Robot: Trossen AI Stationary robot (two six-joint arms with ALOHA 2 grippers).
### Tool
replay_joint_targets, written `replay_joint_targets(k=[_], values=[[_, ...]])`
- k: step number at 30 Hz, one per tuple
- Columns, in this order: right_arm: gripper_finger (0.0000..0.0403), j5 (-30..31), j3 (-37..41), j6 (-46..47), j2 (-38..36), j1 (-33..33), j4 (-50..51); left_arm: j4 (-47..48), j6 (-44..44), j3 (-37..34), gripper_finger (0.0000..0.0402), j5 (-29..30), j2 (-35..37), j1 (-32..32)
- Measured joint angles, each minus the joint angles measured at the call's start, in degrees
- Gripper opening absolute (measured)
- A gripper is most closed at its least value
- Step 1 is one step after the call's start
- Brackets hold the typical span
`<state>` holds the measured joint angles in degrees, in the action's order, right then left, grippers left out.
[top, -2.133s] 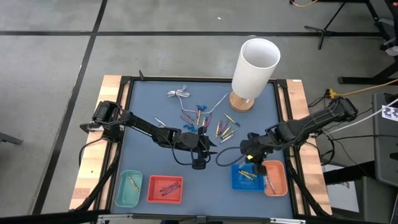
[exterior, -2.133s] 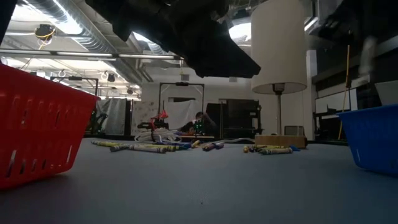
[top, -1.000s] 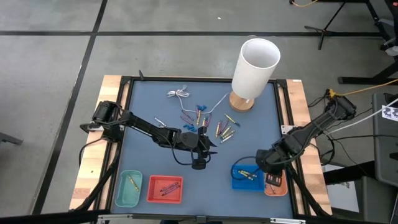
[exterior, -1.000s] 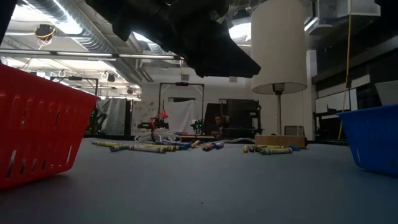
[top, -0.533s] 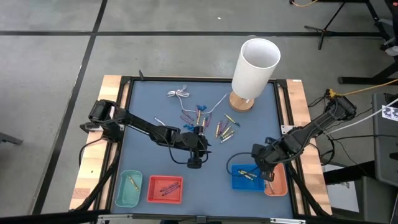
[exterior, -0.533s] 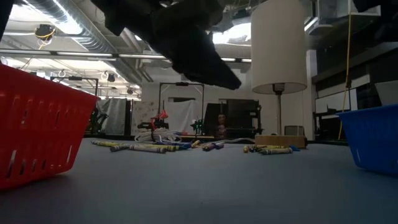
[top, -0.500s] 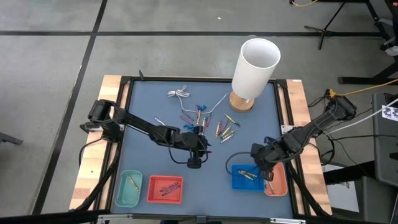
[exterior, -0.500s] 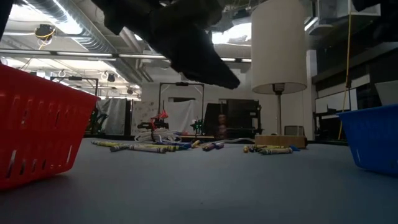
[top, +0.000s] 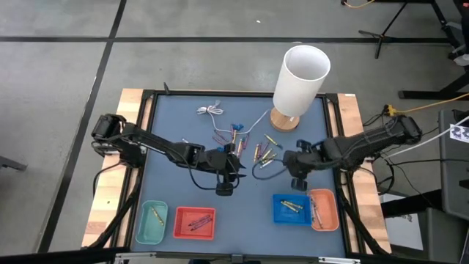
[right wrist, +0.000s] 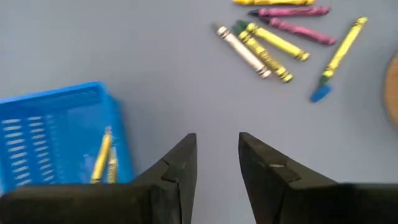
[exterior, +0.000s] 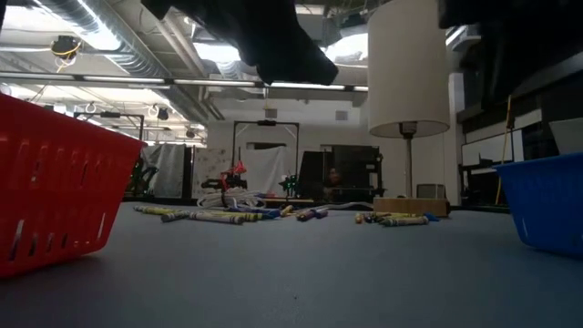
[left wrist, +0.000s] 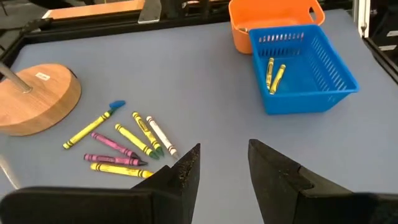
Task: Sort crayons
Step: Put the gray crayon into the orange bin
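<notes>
Loose crayons point(top: 264, 154) lie flat on the blue-grey table near the lamp base, yellow, purple, green and white ones point(left wrist: 124, 146) point(right wrist: 273, 37). More crayons point(top: 233, 136) lie farther back. My left gripper point(top: 239, 166) point(left wrist: 224, 149) hovers open just left of the cluster, with nothing between its fingers. My right gripper point(top: 287, 163) point(right wrist: 217, 140) hovers open just right of the cluster, also with nothing in it. Two yellow crayons point(left wrist: 273, 74) point(right wrist: 102, 155) lie in the blue basket point(top: 277, 214).
A lamp with a white shade point(top: 300, 73) stands on a wooden base point(left wrist: 31, 99) at the far right. A white cable point(top: 211, 111) lies at the back. Green point(top: 143, 229), red point(top: 180, 232) and orange point(top: 331, 213) baskets line the near edge beside the blue one.
My right gripper has left the place over the blue and orange baskets and gone toward the far edge and the table's left, up to the loose crayons. My left gripper has risen and shifted a little toward the table's left.
</notes>
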<state>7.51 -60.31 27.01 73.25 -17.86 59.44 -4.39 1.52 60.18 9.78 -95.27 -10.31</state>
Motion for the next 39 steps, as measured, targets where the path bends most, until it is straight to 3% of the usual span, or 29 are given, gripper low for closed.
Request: replay_joint_targets(k=[9, 17, 24, 39], values=[[0.0117, 0.7, 1.6, -12.5, 0.0, 10.0, -4.8, 9.3, 2.3, 0.0, 0.0119, 0.2, 3.9, 0.0], [0.0117, -8.3, 13.4, -25.7, 0.0, 15.5, -28.8, 15.9, 6.2, 0.0, 0.0119, 0.2, 5.4, 0.0], [0.0117, -9.7, 21.3, -29.8, 0.0, 17.7, -42.7, 17.5, 7.5, 0.0, 0.0119, 0.2, 5.4, 0.0], [0.0117, -8.5, 27.5, -30.5, 2.6, 17.9, -46.7, 17.4, 7.6, 0.0, 0.0119, 0.2, 5.4, 0.0]])
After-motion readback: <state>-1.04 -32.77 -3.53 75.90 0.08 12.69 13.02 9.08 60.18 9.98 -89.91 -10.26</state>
